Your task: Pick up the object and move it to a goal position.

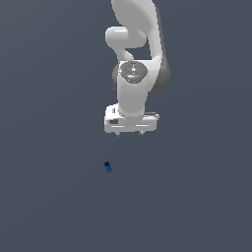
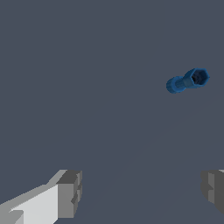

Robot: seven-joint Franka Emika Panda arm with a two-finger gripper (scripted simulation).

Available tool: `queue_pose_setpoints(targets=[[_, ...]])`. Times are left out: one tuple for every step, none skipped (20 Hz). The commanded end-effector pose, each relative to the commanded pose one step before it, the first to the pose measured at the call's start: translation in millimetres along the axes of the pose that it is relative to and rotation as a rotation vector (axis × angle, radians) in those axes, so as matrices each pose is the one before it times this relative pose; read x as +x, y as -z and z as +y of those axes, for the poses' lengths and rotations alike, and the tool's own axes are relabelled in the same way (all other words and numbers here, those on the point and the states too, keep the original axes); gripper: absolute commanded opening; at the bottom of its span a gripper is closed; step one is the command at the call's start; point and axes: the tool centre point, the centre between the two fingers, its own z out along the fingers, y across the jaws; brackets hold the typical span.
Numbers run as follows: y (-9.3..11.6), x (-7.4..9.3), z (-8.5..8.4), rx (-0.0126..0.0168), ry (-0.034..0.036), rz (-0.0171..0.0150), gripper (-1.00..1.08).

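**A:** How far along is the job?

**B:** Barely begun, I would say. The blue piece (image 1: 108, 167) lies alone on the flat dark grey floor (image 1: 44, 197), not yet picked up. The white robot arm (image 1: 135, 59) hangs above it, and its gripper (image 1: 129, 133) hovers well apart from the piece, higher in the exterior view and a little toward that view's right. Nothing is held.

**B:** In the wrist view the two fingers (image 2: 69, 192) stand wide apart with bare floor between them. The blue piece (image 2: 188, 80) lies outside that gap, beyond the fingertips and off to one side, so the gripper is not yet lined up over it.

**A:** What is left, then?

**B:** Everything, as I judge it: centre over the piece, come down, close on it, lift, and carry it to the goal. No goal marker shows in either view.

**A:** Anything in the way?

**B:** Nothing else appears near the piece. It looks like a short stub with a dark hollow end, standing upright, though it is too small to be sure.
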Motion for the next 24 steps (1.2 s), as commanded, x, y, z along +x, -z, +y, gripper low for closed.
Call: queue_pose_setpoints(targets=[[0.00, 0.00, 0.01, 0.00000, 0.00000, 0.00000, 1.00], [0.50, 0.32, -0.23, 0.00001, -0.00025, 0.00117, 1.00], [1.50, 0.93, -0.62, 0.00010, -0.00081, 0.00349, 1.00], [2.54, 1.51, -1.01, 0.00019, -0.00135, 0.00586, 1.00], [3.44, 2.11, -1.43, 0.00031, -0.00184, 0.00798, 1.00], [4.40, 2.67, -1.85, 0.00048, -0.00235, 0.01017, 1.00], [4.34, 2.63, -1.86, 0.00057, -0.00233, 0.01003, 1.00], [3.33, 1.98, -1.44, 0.00050, -0.00179, 0.00765, 1.00], [2.26, 1.35, -1.01, 0.00037, -0.00124, 0.00519, 1.00], [1.20, 0.72, -0.57, 0.00021, -0.00069, 0.00275, 1.00], [-0.07, 0.17, -0.20, 0.00000, 0.00000, 0.00000, 1.00], [-0.40, -0.56, 0.47, -0.00009, 0.00026, -0.00116, 1.00], [-0.71, -0.22, 0.33, -0.00011, 0.00059, -0.00142, 1.00], [-0.23, 0.31, 0.37, -0.00002, 0.00069, -0.00002, 1.00], [-0.30, 0.71, 0.50, -0.00001, 0.00152, 0.00029, 1.00], [-0.53, 1.02, 0.80, -0.00003, 0.00238, 0.00028, 1.00], [-0.84, 1.28, 1.17, -0.00006, 0.00316, 0.00009, 1.00], [-1.13, 1.54, 1.52, -0.00008, 0.00397, -0.00005, 1.00], [-1.41, 1.81, 1.86, -0.00010, 0.00478, -0.00014, 1.00], [-1.67, 2.08, 2.18, -0.00010, 0.00561, -0.00019, 1.00], [-1.90, 2.35, 2.51, -0.00010, 0.00636, -0.00016, 1.00], [-2.14, 2.61, 2.86, -0.00010, 0.00714, -0.00010, 1.00], [-2.40, 2.84, 3.22, -0.00009, 0.00790, -0.00009, 1.00], [-2.70, 3.03, 3.62, -0.00008, 0.00869, -0.00014, 1.00]])
